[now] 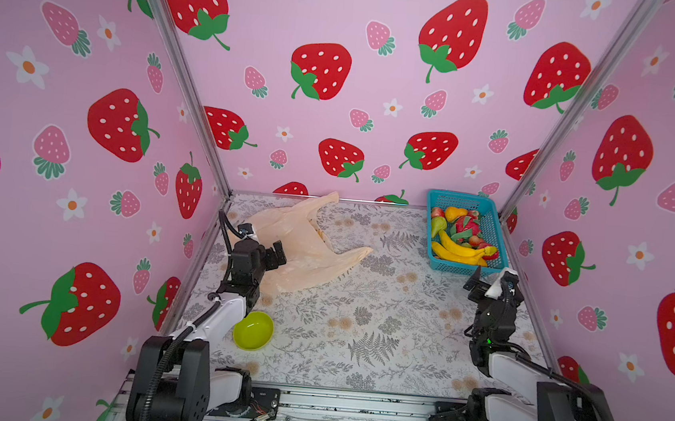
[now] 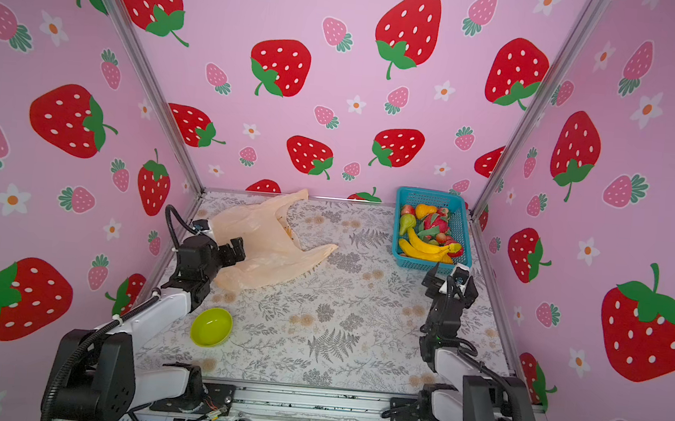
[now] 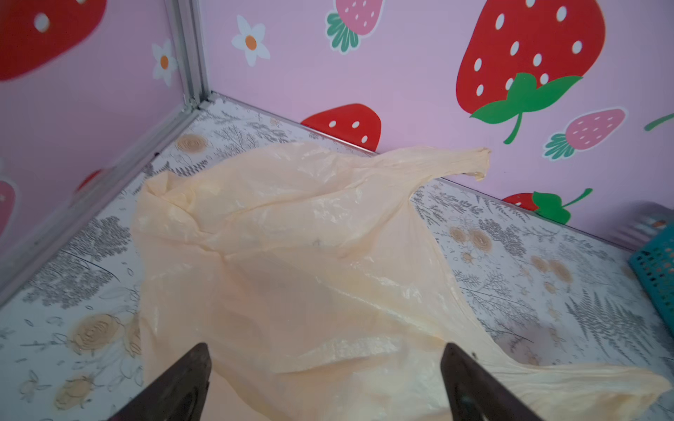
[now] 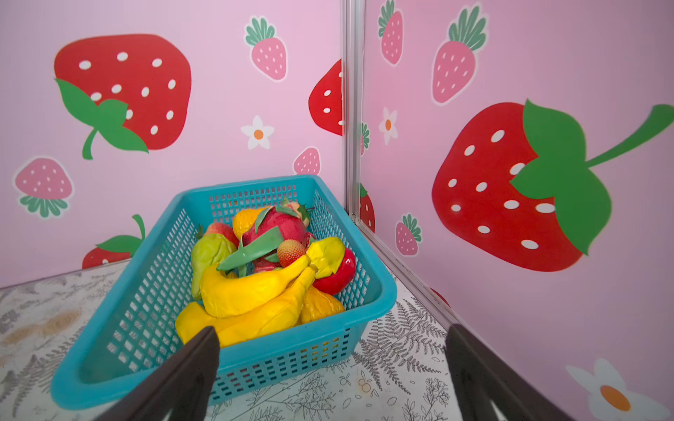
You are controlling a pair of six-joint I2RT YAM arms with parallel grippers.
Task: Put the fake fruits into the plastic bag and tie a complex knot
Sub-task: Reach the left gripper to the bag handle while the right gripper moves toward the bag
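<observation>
At the left of the frame in both top views, the left end effector [image 1: 275, 255] hangs over the near part of the plastic bag [image 1: 303, 250] with its jaws spread wide and nothing between them. Whether it touches the film cannot be told. The left wrist view shows both dark fingertips [image 3: 198, 359] above the crinkled peach film. The bag lies flat and empty at the centre left of the floral surface [image 1: 381, 307]. One handle [image 1: 330, 199] leans up against the back wall and the other [image 1: 359, 253] trails toward the middle. A lime green bowl [image 1: 253, 331] sits lower left, apart from the bag and no part of this job. The step in hand looks like the first pick, with the bag mouth yet to be opened. This arm would do well to pinch only the top layer near the mouth, between the handles, and lift it so the opening faces right. In the upper right corner, the teal mesh basket [image 1: 464, 267] holds all the fake fruits [image 4: 270, 269] in one heap. Two yellow bananas [image 4: 255, 295] lie across the front, over a green pear [image 4: 208, 255], a dragon fruit [image 4: 281, 227] and a red apple [image 4: 339, 273]. Just below the basket, the right end effector [image 1: 483, 284] is empty, jaws fully apart, aimed toward the basket. It should rise over the rim before descending. The top banana is the best first pick, gripped across its thick middle, since it is glossy and may slip. It should be lifted straight up to avoid dragging the light basket.
</observation>
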